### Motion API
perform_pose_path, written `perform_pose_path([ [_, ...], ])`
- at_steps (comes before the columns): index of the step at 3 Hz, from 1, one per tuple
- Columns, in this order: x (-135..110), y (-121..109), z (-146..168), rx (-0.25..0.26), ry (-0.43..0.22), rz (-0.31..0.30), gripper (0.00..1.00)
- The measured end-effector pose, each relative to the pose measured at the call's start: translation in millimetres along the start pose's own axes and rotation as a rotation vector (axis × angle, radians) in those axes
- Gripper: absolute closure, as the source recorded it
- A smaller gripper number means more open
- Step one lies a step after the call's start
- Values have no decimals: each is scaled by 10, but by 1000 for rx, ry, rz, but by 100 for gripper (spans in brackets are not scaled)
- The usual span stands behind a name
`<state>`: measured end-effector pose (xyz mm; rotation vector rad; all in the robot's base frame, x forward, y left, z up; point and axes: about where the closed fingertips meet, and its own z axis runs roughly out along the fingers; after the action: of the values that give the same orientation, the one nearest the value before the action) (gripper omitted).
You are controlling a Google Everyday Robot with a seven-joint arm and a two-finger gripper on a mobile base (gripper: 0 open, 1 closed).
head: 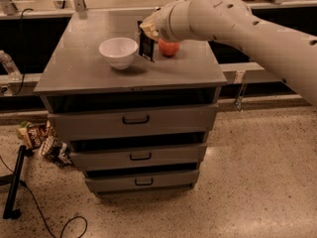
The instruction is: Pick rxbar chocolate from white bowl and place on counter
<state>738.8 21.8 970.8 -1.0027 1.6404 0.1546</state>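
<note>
The rxbar chocolate point(146, 46) is a black flat bar that hangs upright from my gripper point(148, 30). The gripper is shut on the bar's top end. The bar is just right of the white bowl point(119, 51) and left of a red apple point(169, 48). Its lower end is close above the grey counter point(89, 71). The white bowl stands empty on the counter's middle left. My white arm reaches in from the right and covers the counter's back right part.
The cabinet below has three drawers with black handles point(135, 119). A plastic bottle point(9, 66) stands on a ledge at the left. Snack packets point(38, 136) lie on the floor, with a black stand and cable point(14, 183) beside the cabinet.
</note>
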Motion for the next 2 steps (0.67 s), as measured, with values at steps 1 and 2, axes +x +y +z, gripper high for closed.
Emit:
perform_pose_path([
  [1, 125, 115, -26, -68, -29, 61, 76],
  [2, 231, 214, 13, -137, -72, 117, 53],
])
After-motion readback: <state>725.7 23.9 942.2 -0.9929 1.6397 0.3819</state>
